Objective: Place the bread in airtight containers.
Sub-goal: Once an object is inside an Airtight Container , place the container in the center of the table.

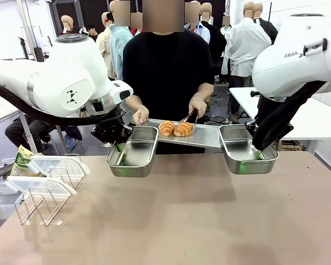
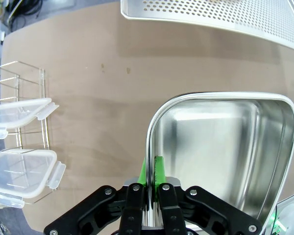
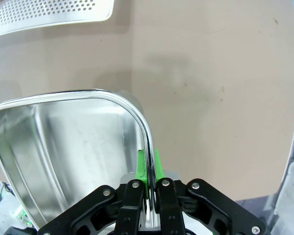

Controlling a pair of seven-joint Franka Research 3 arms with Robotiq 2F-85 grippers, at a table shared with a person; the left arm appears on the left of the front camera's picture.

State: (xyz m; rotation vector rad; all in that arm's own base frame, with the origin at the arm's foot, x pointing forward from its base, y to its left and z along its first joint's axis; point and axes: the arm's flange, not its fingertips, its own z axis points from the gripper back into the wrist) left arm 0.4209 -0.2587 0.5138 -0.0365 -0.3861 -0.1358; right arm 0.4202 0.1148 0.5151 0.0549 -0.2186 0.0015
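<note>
Two golden rolls of bread [image 1: 166, 128] [image 1: 183, 129] lie on a perforated steel tray [image 1: 207, 136] that a person holds at the table's far side, with tongs [image 1: 188, 117] in one hand on the right-hand roll. My left gripper [image 1: 117, 145] [image 2: 151, 196] is shut on the rim of one airtight container [image 1: 133, 153] [image 2: 220, 147], which is empty and held above the table. My right gripper [image 1: 257, 150] [image 3: 148, 186] is shut on the rim of the other empty container [image 1: 247, 149] [image 3: 63, 147]. The tray's edge [image 2: 210, 14] [image 3: 39, 12] shows in both wrist views.
Two translucent clip-on lids [image 1: 58, 164] [image 1: 41, 185] rest on a wire rack [image 1: 41, 207] at the table's left; they also appear as lids [image 2: 19, 110] [image 2: 19, 174] in the left wrist view. A green packet [image 1: 25, 160] sits behind them. Brown tabletop [image 1: 182, 221] stretches in front.
</note>
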